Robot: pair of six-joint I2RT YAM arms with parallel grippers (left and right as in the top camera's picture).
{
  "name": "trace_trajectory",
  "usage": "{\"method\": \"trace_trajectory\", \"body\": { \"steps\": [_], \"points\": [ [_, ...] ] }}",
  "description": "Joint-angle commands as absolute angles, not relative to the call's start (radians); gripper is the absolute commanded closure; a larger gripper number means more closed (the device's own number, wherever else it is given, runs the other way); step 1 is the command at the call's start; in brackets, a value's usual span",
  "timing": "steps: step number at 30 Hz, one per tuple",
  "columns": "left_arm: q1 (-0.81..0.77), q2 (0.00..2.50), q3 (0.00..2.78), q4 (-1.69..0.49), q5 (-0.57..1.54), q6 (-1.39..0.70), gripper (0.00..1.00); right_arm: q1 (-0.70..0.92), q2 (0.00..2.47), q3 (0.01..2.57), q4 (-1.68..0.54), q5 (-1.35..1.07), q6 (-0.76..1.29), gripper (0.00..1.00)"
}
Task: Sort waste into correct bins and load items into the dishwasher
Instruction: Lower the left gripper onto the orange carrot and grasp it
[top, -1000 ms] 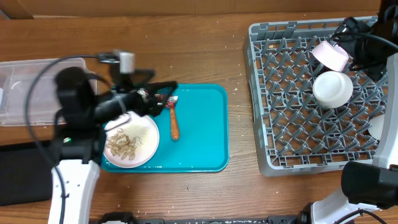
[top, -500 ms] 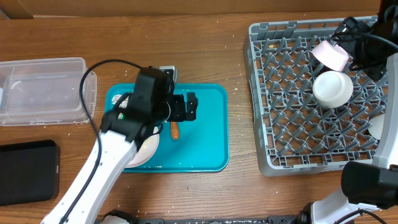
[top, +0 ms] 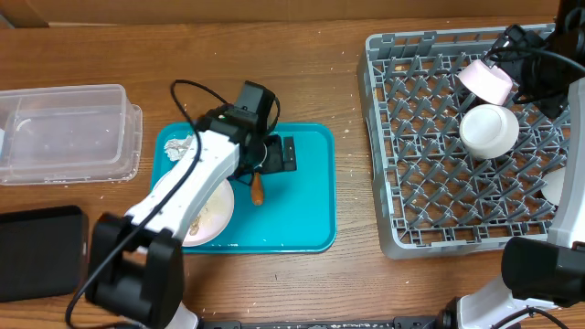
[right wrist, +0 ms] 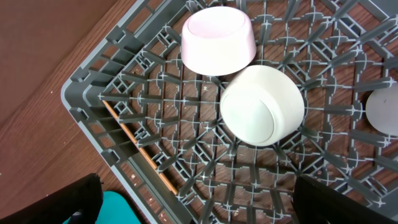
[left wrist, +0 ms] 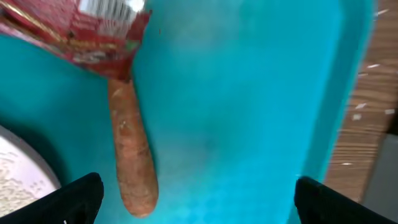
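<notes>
Dishes partly loaded, waste not yet sorted, by the look of things. All the waste lying on the teal tray (top: 311, 239), none of it in a bin: sausage (top: 257, 189) near the tray's middle, far end tucked under the red wrapper (left wrist: 93, 31); paper wad (top: 178, 146) in the tray's back left corner; food scraps (left wrist: 25, 180) speckling the plate (top: 218, 208) at the tray's front left. Apparently nothing in the clear tub (top: 64, 137) on the desk left of the tray, and nothing on the black tray (top: 41, 251) to the front left of the teal one. Already loaded in the dish rack (top: 430, 219), well to the right of the teal tray: pink bowl (right wrist: 217, 40) and white bowl (right wrist: 262, 106) side by side, plus a third pale dish (right wrist: 382, 111) cut off at the picture's edge. Left fingers (left wrist: 198, 186) spread wide, gripping nothing, hovering just above the teal tray with the sausage close by one of them. Right fingers (right wrist: 196, 193) likewise wide apart and empty, hanging over the rack, far right of the teal tray. Left to do, most likely: four pieces of waste into the two bins, then the plate across into the rack.
</notes>
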State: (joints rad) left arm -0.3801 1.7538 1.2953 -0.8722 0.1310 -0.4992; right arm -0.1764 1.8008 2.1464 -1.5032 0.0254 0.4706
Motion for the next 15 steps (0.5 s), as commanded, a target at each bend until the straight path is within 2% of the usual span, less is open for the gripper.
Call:
{"method": "trace_trajectory", "body": {
  "steps": [1, 4, 12, 15],
  "points": [
    [-0.387, 1.827, 1.312, -0.890, 0.130, -0.516, 0.04, -0.179, 1.795, 2.148, -1.497, 0.024, 0.472, 0.00],
    [-0.387, 1.853, 1.312, -0.893, 0.080, -0.529, 0.16, -0.179, 1.795, 2.148, -1.497, 0.024, 0.472, 0.00],
    [-0.387, 1.912, 1.309, -0.883, -0.027, -0.532, 0.23, -0.179, 1.795, 2.148, -1.497, 0.024, 0.472, 0.00],
    [-0.387, 1.937, 1.309, -0.875, -0.036, -0.523, 0.31, -0.179, 1.795, 2.148, -1.497, 0.023, 0.472, 0.00]
  ]
}}
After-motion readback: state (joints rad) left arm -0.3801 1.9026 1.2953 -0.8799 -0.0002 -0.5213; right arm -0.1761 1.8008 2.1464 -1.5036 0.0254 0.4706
